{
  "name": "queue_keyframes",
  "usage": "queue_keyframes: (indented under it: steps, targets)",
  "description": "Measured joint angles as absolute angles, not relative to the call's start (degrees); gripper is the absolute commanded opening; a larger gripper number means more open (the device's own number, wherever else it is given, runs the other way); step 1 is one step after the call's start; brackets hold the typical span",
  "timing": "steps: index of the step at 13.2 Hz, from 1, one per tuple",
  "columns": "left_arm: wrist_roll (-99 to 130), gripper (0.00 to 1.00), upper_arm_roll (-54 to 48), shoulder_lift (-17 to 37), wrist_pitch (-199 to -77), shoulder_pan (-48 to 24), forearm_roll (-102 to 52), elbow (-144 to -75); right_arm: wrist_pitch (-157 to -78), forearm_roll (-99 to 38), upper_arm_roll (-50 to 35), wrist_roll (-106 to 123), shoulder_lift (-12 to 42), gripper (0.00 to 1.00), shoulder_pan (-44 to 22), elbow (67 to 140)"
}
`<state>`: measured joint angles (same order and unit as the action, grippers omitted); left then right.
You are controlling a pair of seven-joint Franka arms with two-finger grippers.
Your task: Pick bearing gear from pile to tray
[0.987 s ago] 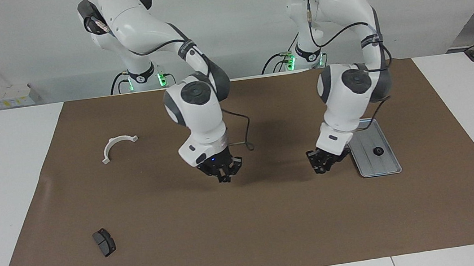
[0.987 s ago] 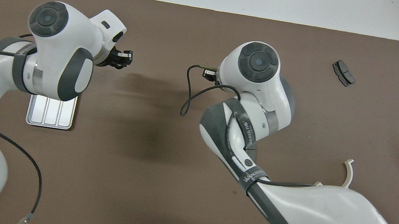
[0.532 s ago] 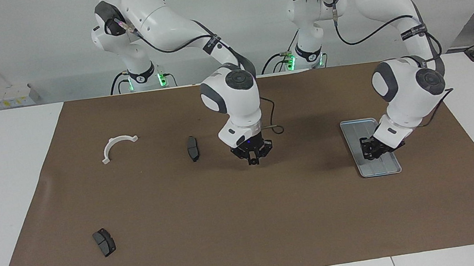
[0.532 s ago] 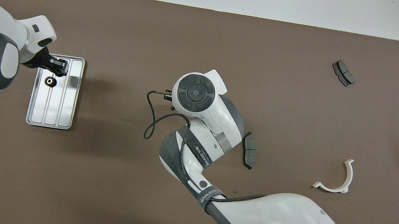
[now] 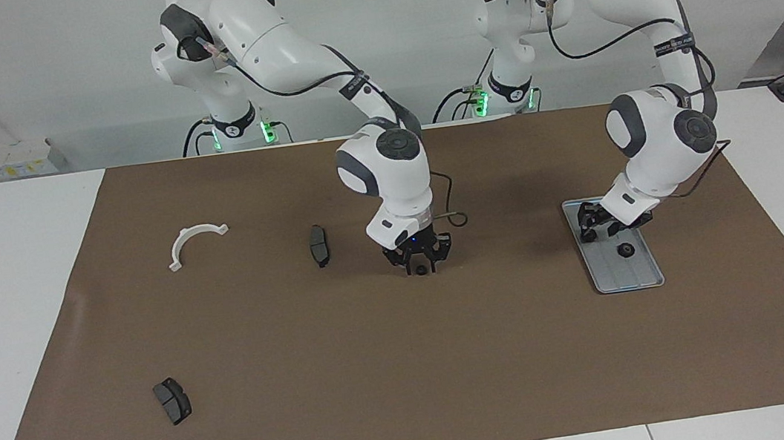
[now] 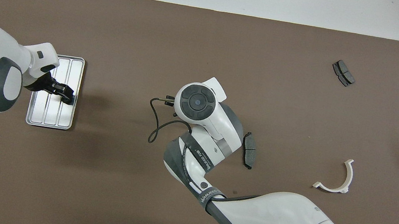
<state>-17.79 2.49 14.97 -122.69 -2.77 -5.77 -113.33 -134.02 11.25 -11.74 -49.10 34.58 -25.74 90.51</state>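
Note:
In the facing view my right gripper (image 5: 418,260) is low over the middle of the brown mat, fingers open on either side of a small black ring (image 5: 419,270) at the mat. In the overhead view its wrist hides it. My left gripper (image 5: 596,222) is open over the end of the silver tray (image 5: 638,273) nearer to the robots, and it also shows in the overhead view (image 6: 66,94). A black ring (image 5: 624,250) lies in the tray, apart from the fingers. In the overhead view the left arm hides that ring on the tray (image 6: 51,117).
A dark brake pad (image 5: 319,245) lies on the mat beside the right gripper, toward the right arm's end (image 6: 249,150). A white half-ring bracket (image 5: 194,243) (image 6: 338,179) and a second brake pad (image 5: 172,401) (image 6: 343,73) lie farther toward that end.
My left gripper has moved in over the tray and opened near the ring lying in it. My right gripper has brought the ring down to the mat and opened.

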Motion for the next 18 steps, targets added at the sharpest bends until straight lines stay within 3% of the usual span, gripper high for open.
queue_keyframes:
  steps: [5, 8, 13, 18]
  targets:
    - [-5.2, 0.9, 1.8, 14.6, -129.5, -7.3, -6.0, -110.4, -133.7, 11.8, -11.3, -40.9, 28.1, 1.0, -16.2, 91.6]
    - [10.1, 0.76, 1.5, 15.3, -138.7, -17.9, -6.0, -110.8, -131.7, 11.8, -11.3, -34.2, 21.9, 1.0, -9.6, 95.1]
    - [22.3, 0.69, 1.4, 18.4, -148.2, -32.2, -6.0, -110.9, -116.6, 9.4, -11.4, -21.6, 11.3, 1.0, -2.6, 96.9]
    - [22.3, 0.58, 1.5, 21.8, -150.7, -36.0, -5.9, -111.0, -102.4, 4.4, -11.3, -10.9, 1.6, 1.0, 3.8, 96.9]
